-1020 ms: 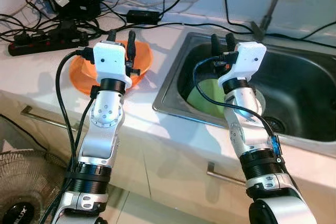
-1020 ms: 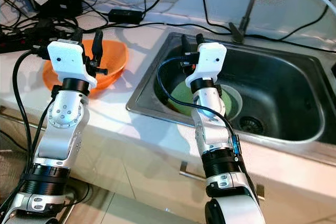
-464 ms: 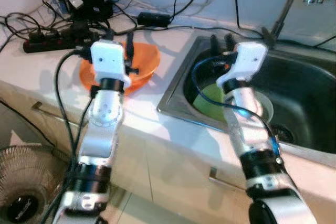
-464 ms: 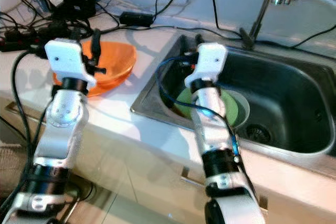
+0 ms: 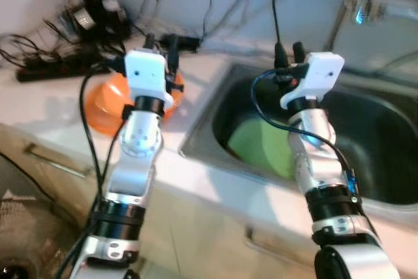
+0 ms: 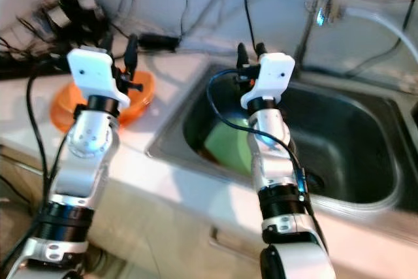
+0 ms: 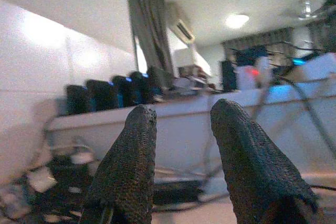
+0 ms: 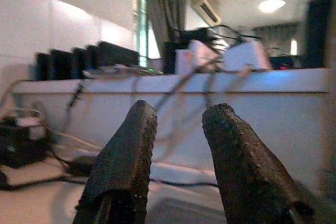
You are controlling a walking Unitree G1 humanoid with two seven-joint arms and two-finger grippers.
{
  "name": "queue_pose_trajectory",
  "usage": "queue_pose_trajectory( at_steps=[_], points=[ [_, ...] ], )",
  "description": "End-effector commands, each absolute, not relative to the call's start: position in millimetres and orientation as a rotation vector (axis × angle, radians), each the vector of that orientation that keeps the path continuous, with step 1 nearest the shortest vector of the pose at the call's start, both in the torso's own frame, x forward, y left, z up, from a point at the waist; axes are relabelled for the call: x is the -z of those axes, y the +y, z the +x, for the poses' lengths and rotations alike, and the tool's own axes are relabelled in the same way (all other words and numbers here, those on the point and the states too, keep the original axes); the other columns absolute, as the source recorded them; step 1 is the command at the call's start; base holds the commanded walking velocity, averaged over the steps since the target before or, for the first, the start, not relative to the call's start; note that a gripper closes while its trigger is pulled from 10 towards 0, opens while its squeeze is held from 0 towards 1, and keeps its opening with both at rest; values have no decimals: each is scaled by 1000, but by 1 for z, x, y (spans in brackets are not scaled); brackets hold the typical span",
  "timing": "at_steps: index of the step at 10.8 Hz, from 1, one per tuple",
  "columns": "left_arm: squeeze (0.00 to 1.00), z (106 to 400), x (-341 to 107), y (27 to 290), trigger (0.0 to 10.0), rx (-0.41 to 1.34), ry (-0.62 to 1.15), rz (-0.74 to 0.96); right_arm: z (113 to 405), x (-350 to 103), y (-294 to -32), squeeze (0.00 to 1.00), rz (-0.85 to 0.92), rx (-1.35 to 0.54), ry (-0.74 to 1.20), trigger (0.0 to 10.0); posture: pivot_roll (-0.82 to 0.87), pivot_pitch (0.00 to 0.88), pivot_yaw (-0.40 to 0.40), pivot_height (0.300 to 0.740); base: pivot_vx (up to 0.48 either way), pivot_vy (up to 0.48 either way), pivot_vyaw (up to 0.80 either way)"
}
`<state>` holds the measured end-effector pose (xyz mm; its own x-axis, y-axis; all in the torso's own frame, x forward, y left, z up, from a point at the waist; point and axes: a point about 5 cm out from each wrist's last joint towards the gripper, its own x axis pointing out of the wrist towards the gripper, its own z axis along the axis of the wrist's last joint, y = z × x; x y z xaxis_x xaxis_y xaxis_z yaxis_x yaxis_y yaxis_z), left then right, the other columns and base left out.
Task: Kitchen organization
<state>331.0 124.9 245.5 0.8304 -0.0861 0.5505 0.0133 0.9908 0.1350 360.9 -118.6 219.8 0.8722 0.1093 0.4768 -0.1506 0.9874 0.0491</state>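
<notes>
Below our right gripper (image 5: 291, 52), the green plate (image 5: 264, 147) lies in the sink (image 5: 385, 129), nearest that arm; the orange bowl (image 5: 104, 99) sits under our left gripper (image 5: 160, 42). Both pairs of fingers stand parted, holding nothing.

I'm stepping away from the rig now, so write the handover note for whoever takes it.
Left gripper: raised above the counter, over the orange bowl, fingers open, holding nothing.
Right gripper: raised over the sink, fingers open, holding nothing.
Things: the orange bowl sits on the counter left of the sink, with a power strip and cables behind it. A green plate lies in the sink basin, partly behind the right arm.
Done: nothing picked up.
Left: probably the bowl and the plate both need handling; views are blurred, so recheck positions before reaching.
</notes>
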Motion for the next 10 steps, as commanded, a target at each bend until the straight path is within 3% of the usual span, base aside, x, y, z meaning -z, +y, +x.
queue_pose_trajectory(
  at_steps=[1, 10],
  points=[
    [0, 331, -246, 132, 10000, 35, -590, 132, 361, -225, -109, 0, 96, -167, -506, 10000, 205, 16, 4, 740, 349, 0, 0],
    [0, 330, -244, 129, 10000, 81, -581, 132, 361, -222, -106, 0, 98, -178, -494, 10000, 209, 19, 2, 740, 0, 0, 0]
  ],
)
